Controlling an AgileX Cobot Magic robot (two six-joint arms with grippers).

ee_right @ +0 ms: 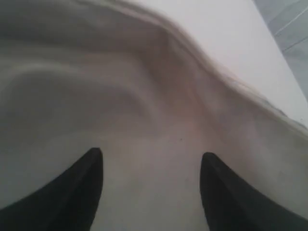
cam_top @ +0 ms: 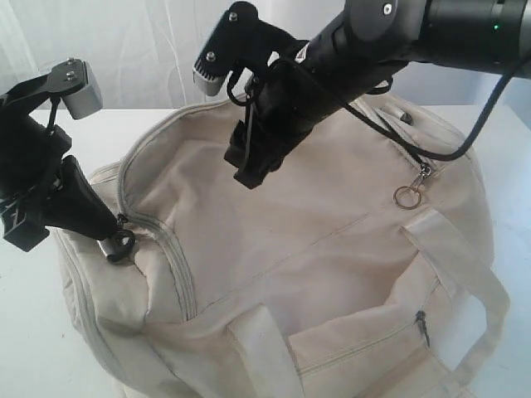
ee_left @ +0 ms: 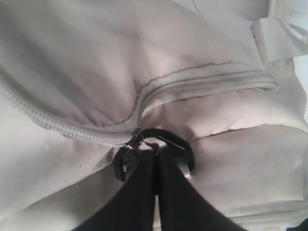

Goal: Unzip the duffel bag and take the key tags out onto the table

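The cream duffel bag (cam_top: pixel 332 249) fills the middle of the white table (cam_top: pixel 25 340). At the bag's left end my left gripper (cam_top: pixel 118 240) is shut on a dark zipper pull (ee_left: pixel 179 144); the two rows of zipper teeth (ee_left: pixel 207 84) part away from it. My right gripper (cam_top: pixel 249 170) hangs open just above the bag's top panel near its far edge, nothing between its fingers (ee_right: pixel 91 178). In the right wrist view only cream fabric (ee_right: pixel 154 115) lies under that gripper (ee_right: pixel 151 156). The key tags are hidden.
A second zipper pull with a bare metal ring (cam_top: pixel 406 196) lies at the bag's right end, under my right arm's cable. A strap handle (cam_top: pixel 465 265) and a zipped side pocket (cam_top: pixel 421 327) face the front. White table shows at the right (cam_top: pixel 510 157).
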